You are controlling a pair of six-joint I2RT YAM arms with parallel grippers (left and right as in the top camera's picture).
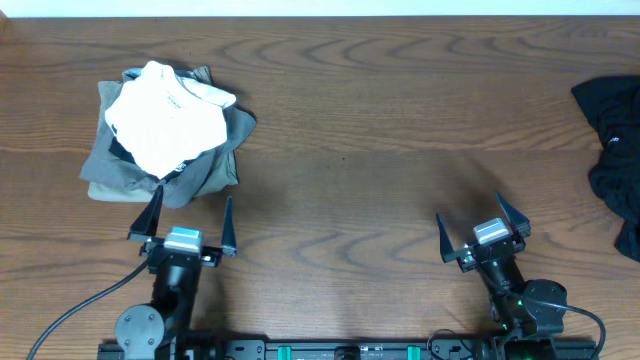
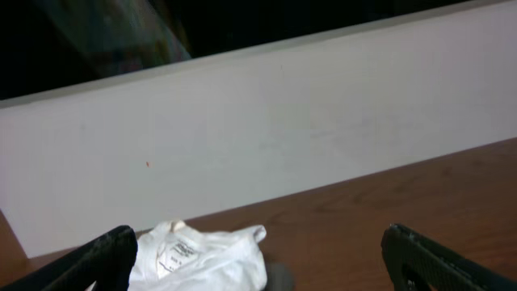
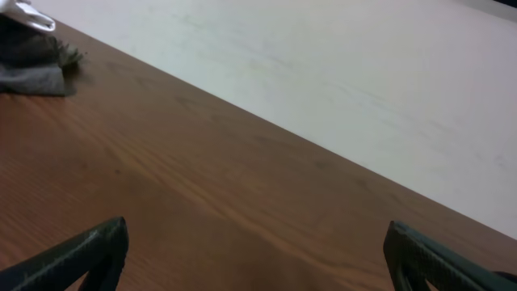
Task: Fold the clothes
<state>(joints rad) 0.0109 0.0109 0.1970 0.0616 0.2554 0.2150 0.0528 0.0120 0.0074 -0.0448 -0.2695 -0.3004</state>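
A stack of folded clothes sits at the table's left: a white T-shirt (image 1: 168, 118) on top, black, grey and khaki pieces (image 1: 205, 172) under it. The left wrist view shows the white T-shirt (image 2: 202, 255) with its collar label, low and left of centre. A crumpled black garment (image 1: 615, 150) lies at the right edge. My left gripper (image 1: 190, 218) stands open just in front of the stack, nothing between its fingers. My right gripper (image 1: 482, 222) is open over bare wood at the front right. In the right wrist view a grey garment edge (image 3: 36, 69) shows far left.
The wooden table (image 1: 380, 130) runs between the stack and the black garment. A white wall (image 2: 266, 137) stands behind the table's far edge. Arm bases and cables (image 1: 80, 305) sit along the front edge.
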